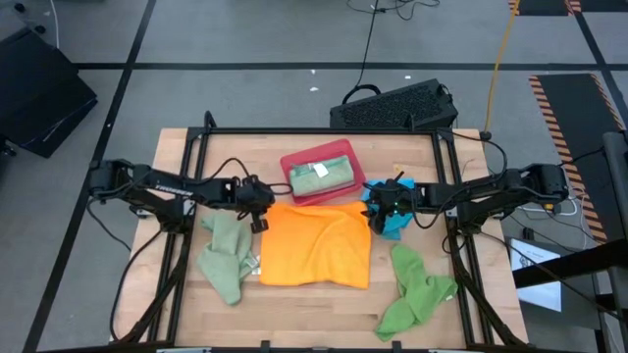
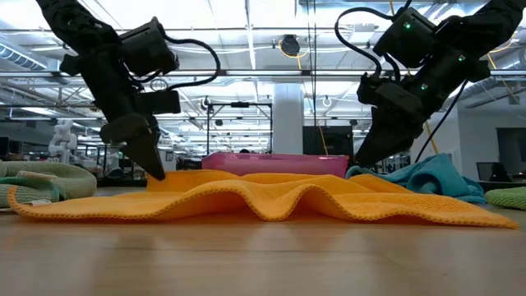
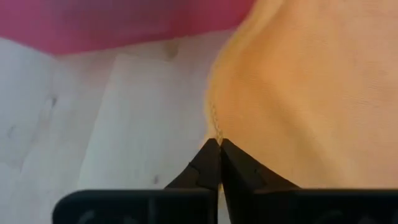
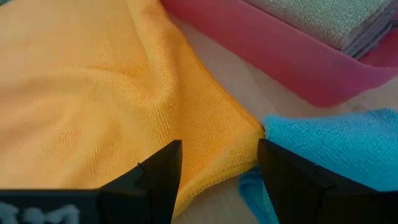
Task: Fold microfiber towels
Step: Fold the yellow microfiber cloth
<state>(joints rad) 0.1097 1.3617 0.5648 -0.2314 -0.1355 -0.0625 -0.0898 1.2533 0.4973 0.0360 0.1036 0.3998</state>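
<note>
One orange towel (image 1: 316, 245), three green towels (image 1: 224, 257), one red tray (image 1: 320, 173).

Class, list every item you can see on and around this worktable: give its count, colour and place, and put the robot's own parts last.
Flat orange microfiber towel: one, orange, table centre, spread out.
Crumpled sage green microfiber towel: one, sage green, left of the orange one.
Crumpled bright green microfiber towel: one, bright green, near right corner.
Bunched bright blue microfiber towel: one, blue, under the right arm.
Rigid red rectangular tray: one, red, far centre.
Folded pale green cloth: pale green, inside the tray; number of layers unclear.
Black case: one, black, floor beyond the table.
Left pincer: dark, shut at the orange towel's far left corner.
Right pincer: dark, open over its far right corner.
</note>
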